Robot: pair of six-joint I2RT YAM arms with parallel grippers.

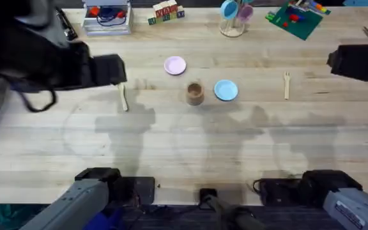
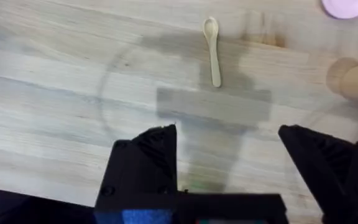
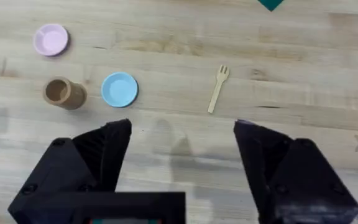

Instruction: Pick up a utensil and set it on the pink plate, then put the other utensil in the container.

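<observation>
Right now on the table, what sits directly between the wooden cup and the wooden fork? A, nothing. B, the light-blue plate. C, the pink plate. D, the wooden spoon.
B: the light-blue plate lies just beside the wooden cup, with the wooden fork farther out on that same side.

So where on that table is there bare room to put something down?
The wide near strip of the table in front of the arms' bases is bare, as is the stretch between the blue plate and the wooden fork. The pink plate, wooden cup and blue plate cluster together.
</observation>
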